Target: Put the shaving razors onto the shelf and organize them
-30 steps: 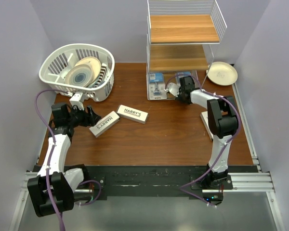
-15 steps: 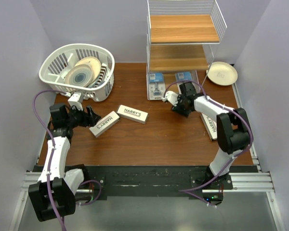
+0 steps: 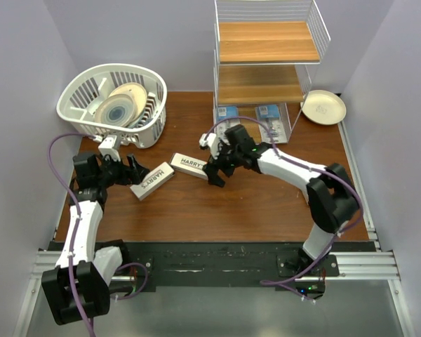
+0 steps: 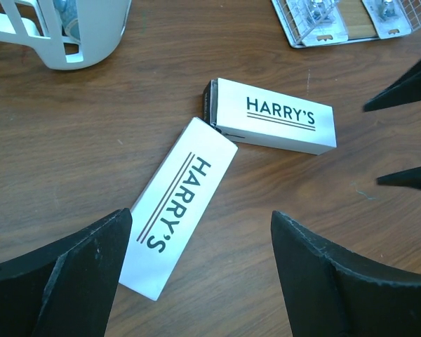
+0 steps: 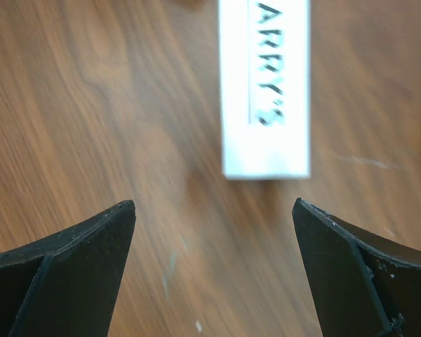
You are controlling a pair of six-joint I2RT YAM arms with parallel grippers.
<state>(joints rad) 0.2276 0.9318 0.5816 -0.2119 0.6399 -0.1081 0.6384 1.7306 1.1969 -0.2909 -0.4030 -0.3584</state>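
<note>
White card gone soft with blur in the right wrist view: one HARRY'S box [image 5: 265,91], first letter cut off by the top edge, flat on the brown tabletop [image 3: 266,203]. From above, corner to corner with a second HARRY'S box [image 3: 152,180], touching or nearly so. Two blister packs [image 3: 270,114] flat on the lowest tier of the shelf [image 3: 266,42], the left one partly behind the right arm [image 3: 288,166]; both clipped by the top edge in the left wrist view. Round plates [image 3: 119,107] mostly in plain view in the white basket [image 3: 74,116]. Spread wide and empty, the right gripper [image 3: 214,172], bare wood between its fingers, just short of the first box's end. Likewise wide apart and holding nothing, the left gripper [image 4: 200,221], well above the near end of the second HARRY'S box, that end partly hidden behind one finger [image 4: 63,281]; no contact there.
</note>
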